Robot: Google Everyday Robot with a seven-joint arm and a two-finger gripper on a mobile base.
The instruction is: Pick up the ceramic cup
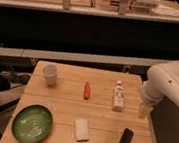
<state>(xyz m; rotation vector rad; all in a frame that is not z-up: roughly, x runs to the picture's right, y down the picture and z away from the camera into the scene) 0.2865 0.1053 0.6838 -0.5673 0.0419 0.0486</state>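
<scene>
The ceramic cup is small, pale grey-white and handleless. It stands upright at the far left of the wooden table. The white arm comes in from the right, and my gripper hangs at the table's right edge, far from the cup, beside the white bottle.
A green plate lies at the front left. A red-orange carrot-like object lies in the middle. A white block and a black phone-like object lie near the front. Dark counter and chairs stand behind.
</scene>
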